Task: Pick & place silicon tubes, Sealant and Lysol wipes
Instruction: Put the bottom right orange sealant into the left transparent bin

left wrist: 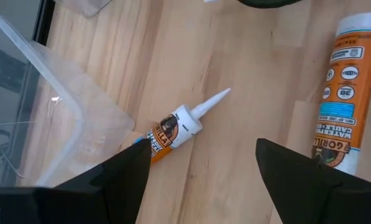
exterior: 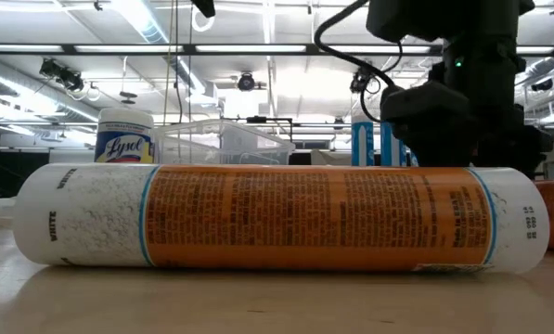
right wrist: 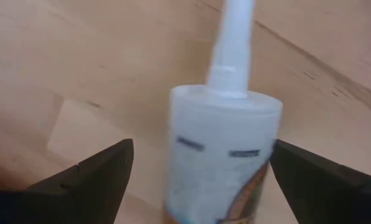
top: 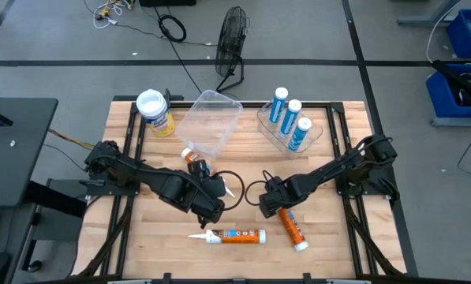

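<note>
- three orange tubes lie on the table (top: 140, 237): one (top: 237, 236) near the front edge, one (top: 292, 228) under the right gripper (top: 268, 207), one (top: 194, 158) beside the empty clear bin (top: 207, 122).
- three blue tubes (top: 290, 118) sit in the second bin (top: 318, 134).
- one yellow wipes canister (top: 156, 113) stands at the back left.
- right gripper (right wrist: 201, 165) wide open, straddling its tube (right wrist: 219, 162), not gripping.
- left gripper (left wrist: 197, 168) open, empty.

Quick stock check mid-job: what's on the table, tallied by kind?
Orange tubes: 3
Blue tubes: 3
Wipes: 1
Clear bins: 2
Total: 9
</note>
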